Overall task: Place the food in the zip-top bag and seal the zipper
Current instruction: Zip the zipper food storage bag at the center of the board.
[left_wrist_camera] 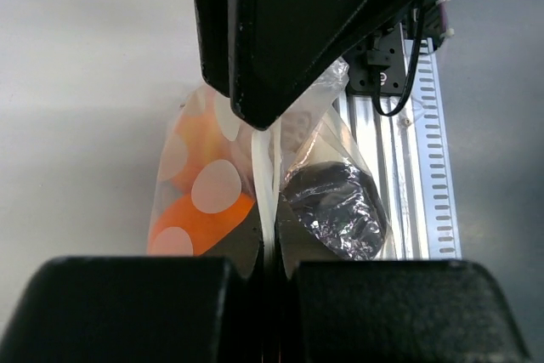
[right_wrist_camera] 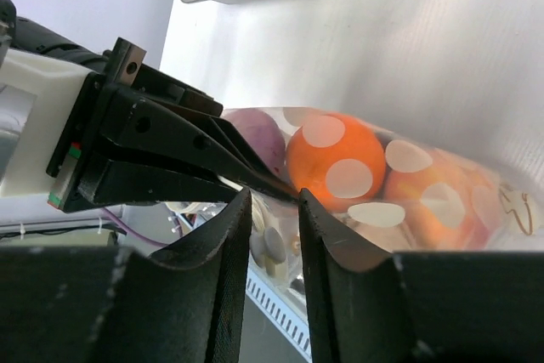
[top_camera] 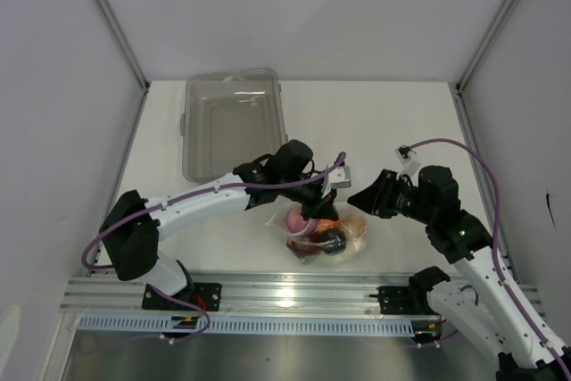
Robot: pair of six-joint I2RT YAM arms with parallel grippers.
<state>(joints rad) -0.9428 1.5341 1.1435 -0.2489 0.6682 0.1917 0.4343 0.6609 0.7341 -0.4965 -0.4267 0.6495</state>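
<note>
Pinching zipper [left_wrist_camera: 264, 167]: left gripper [left_wrist_camera: 270, 240] pressed together on strip. Right gripper [right_wrist_camera: 272, 201] slightly parted, facing it tip to tip, nothing visibly gripped. Zip-top bag [top_camera: 328, 243], food [right_wrist_camera: 333, 163] inside, lies just near side of both grippers. Strip's long axis runs gripper to gripper.

From above, the left gripper [top_camera: 316, 210] hides the zip-top bag's [top_camera: 350, 247] mouth edge; we cannot tell whether it's sealed.
</note>
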